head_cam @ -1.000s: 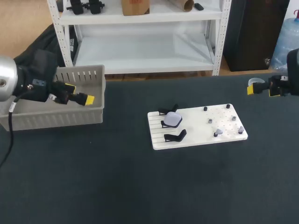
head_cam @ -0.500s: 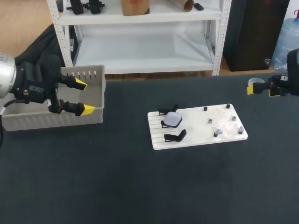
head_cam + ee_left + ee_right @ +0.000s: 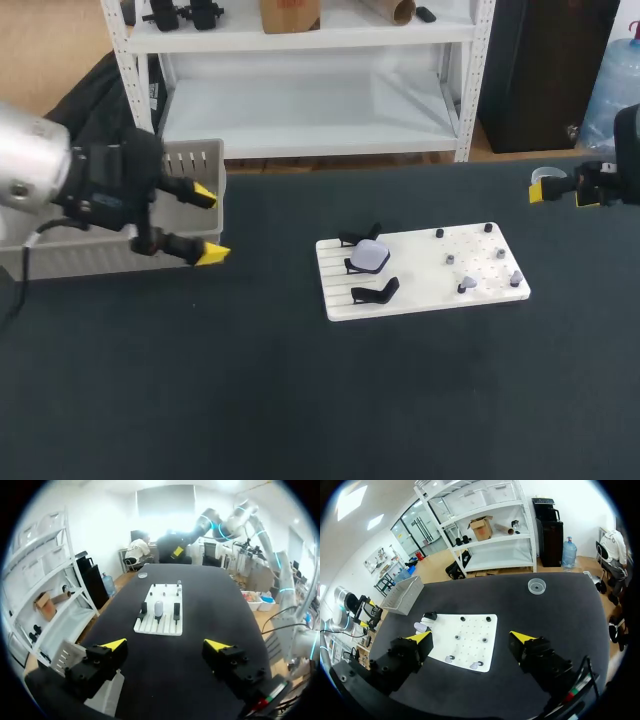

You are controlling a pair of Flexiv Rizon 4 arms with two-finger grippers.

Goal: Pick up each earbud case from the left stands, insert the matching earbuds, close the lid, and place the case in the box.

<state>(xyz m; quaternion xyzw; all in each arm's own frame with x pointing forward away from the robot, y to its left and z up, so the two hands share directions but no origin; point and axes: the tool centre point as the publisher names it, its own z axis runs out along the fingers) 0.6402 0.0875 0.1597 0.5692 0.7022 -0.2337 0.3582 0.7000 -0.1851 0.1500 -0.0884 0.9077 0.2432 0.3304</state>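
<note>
Your left gripper (image 3: 209,225) hangs wide open and empty at the right end of the grey box (image 3: 70,255). The white earbud case (image 3: 371,256) sits on the middle black stand (image 3: 353,265) at the left end of the white board (image 3: 480,285). That's well apart from this gripper and straight ahead of its fingers in the wrist view. Your right gripper (image 3: 560,193) is also open and empty, at the far right, well away from the case.

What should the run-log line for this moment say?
left gripper: open, empty, beside box | right gripper: open, empty, far right | earbud case: on middle stand, untouched
</note>
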